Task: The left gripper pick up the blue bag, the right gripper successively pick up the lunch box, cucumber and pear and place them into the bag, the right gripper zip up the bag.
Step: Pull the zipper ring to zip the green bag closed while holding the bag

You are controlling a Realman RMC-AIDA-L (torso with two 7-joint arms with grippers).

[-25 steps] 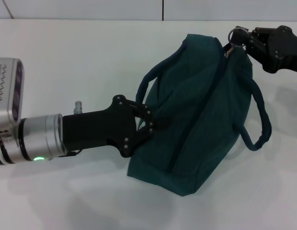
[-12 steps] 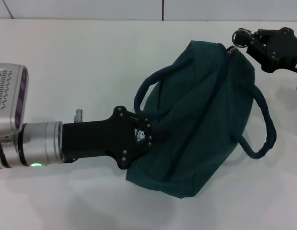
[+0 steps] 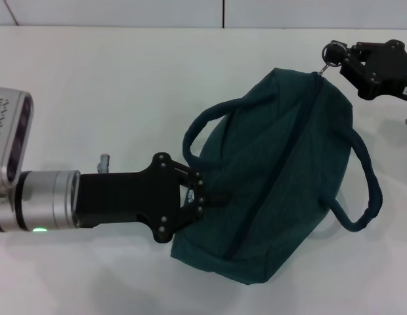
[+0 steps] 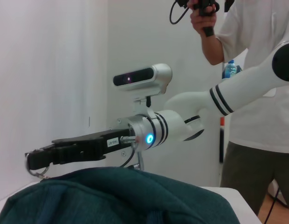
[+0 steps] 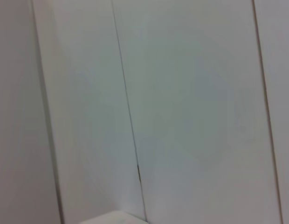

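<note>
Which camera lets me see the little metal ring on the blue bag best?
The head view: the ring hangs at the blue bag's far end, held in the right claw. The left wrist view shows it small and from the side. The right wrist view shows only wall.

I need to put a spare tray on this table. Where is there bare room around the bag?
The table is bare on the robot's left of the blue bag, beyond the left hand, and along the near edge. It is crowded at the bag's near-left end, which the left hand grips, and at its far-right corner, where the right hand holds the zipper ring.
</note>
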